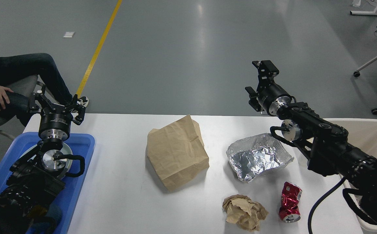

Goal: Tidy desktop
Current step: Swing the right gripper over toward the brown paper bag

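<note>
The white desktop (pixel 120 188) holds a creased brown paper bag (pixel 175 152) in the middle, a crumpled sheet of foil (pixel 256 157) to its right, a ball of brown paper (pixel 244 211) and a crushed red can (pixel 290 201) near the front right. My left gripper (pixel 57 104) is open and empty above the far end of the blue tray (pixel 82 146) at the left edge. My right gripper (pixel 258 79) is open and empty, raised beyond the table's far edge, up and behind the foil.
A beige bin (pixel 370 128) stands at the table's right end, partly hidden by my right arm. A seated person (pixel 16 71) is past the far left corner. Chair bases (pixel 375 110) stand on the grey floor at the far right.
</note>
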